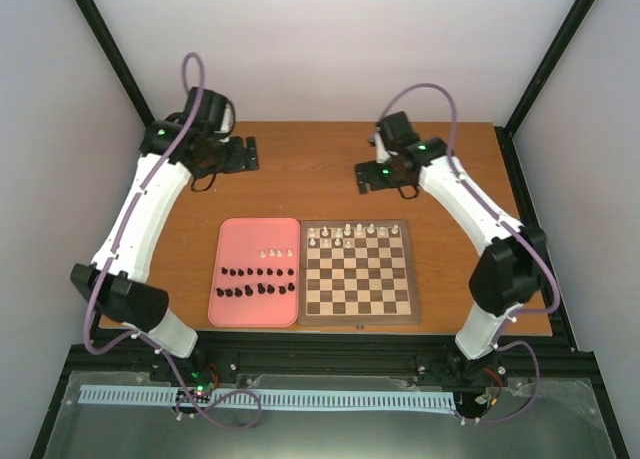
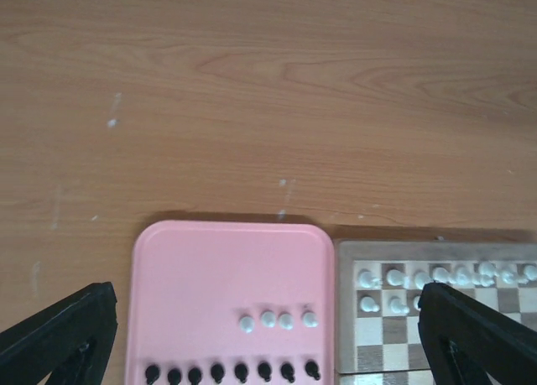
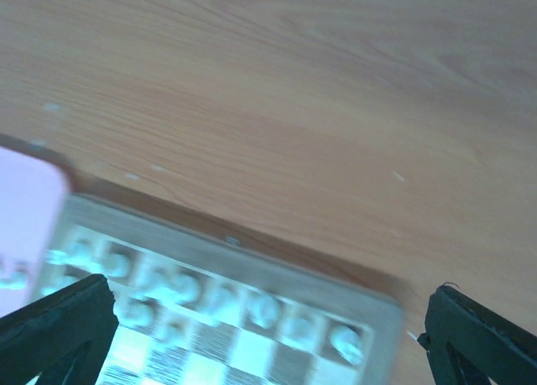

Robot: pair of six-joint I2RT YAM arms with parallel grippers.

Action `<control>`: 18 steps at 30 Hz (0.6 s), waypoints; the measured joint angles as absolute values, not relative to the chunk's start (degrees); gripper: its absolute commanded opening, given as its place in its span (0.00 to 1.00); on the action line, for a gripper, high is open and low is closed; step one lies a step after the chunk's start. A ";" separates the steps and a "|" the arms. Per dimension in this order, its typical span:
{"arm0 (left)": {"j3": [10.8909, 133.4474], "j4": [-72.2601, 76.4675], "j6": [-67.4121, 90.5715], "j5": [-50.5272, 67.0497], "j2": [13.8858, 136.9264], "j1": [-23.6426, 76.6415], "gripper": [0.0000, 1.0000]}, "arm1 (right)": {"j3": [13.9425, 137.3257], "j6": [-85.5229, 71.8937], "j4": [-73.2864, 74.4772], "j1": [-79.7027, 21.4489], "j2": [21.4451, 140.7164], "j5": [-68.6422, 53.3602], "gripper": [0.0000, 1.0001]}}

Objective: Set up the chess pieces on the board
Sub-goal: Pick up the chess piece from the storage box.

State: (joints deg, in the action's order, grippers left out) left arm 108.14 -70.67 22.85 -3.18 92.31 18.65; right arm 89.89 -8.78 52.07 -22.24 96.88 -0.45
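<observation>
Board: square brown-and-cream checkered wooden chessboard (image 1: 358, 279), lower centre, edges parallel to the wooden table (image 1: 300, 174).
Pieces: we see tiny white figures (image 1: 347, 229) along its upper edge, and tiny black figures (image 1: 262, 290) in left-right rows on the adjoining pink rounded tray (image 1: 250, 239).
Grippers: left gripper (image 1: 248, 157) and right gripper (image 1: 362, 175) both spread wide over the bare upper table.

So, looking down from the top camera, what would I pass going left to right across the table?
left arm → tray → board → right arm
</observation>
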 measured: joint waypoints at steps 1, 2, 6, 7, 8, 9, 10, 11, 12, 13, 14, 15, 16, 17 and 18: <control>106.61 -70.50 23.00 -3.11 90.89 17.23 1.00 | 92.27 -8.84 52.45 -24.18 98.43 -0.27 1.00; 104.84 -70.30 23.22 -2.94 89.45 15.33 1.00 | 94.96 -8.84 52.82 -26.46 100.16 -0.40 1.00; 97.27 -69.08 24.25 -0.47 85.69 5.06 1.00 | 104.42 -8.71 53.76 -35.51 107.22 -1.56 0.99; 95.33 -68.66 24.45 0.43 85.34 2.61 1.00 | 106.50 -8.47 53.98 -37.41 108.90 -1.89 0.98; 93.12 -68.07 24.67 1.39 85.12 -0.03 1.00 | 108.53 -8.14 54.17 -39.31 110.69 -2.17 0.96; 90.72 -67.66 24.86 2.35 85.10 -2.39 1.00 | 110.78 -7.81 54.74 -41.12 112.64 -2.39 0.93; 88.73 -67.26 24.97 3.18 85.12 -4.34 1.00 | 112.73 -7.31 55.05 -42.78 114.54 -2.63 0.89; 87.00 -67.05 25.08 3.79 85.21 -5.91 1.00 | 114.39 -6.79 55.31 -44.27 116.38 -2.96 0.85; 85.56 -66.81 25.12 4.54 85.21 -7.05 1.00 | 115.68 -6.44 55.72 -45.78 118.17 -3.51 0.80; 84.47 -66.70 25.17 5.08 85.21 -7.81 1.00 | 116.11 -5.91 55.96 -46.81 119.31 -4.01 0.76; 83.81 -66.54 25.19 5.69 85.21 -8.21 1.00 | 116.22 -5.48 56.40 -47.88 120.31 -4.75 0.73; 83.46 -66.28 25.21 6.26 85.21 -8.34 1.00 | 116.20 -4.99 57.14 -48.86 121.19 -5.45 0.70; 83.31 -65.89 25.21 6.90 85.21 -8.36 1.00 | 116.05 -4.62 57.95 -49.71 121.93 -6.15 0.67; 83.24 -65.32 25.23 7.57 85.21 -8.36 1.00 | 115.79 -4.12 58.54 -50.43 122.32 -6.68 0.64; 83.07 -64.62 25.26 8.49 85.21 -8.36 1.00 | 115.52 -3.51 58.89 -50.94 122.43 -6.96 0.61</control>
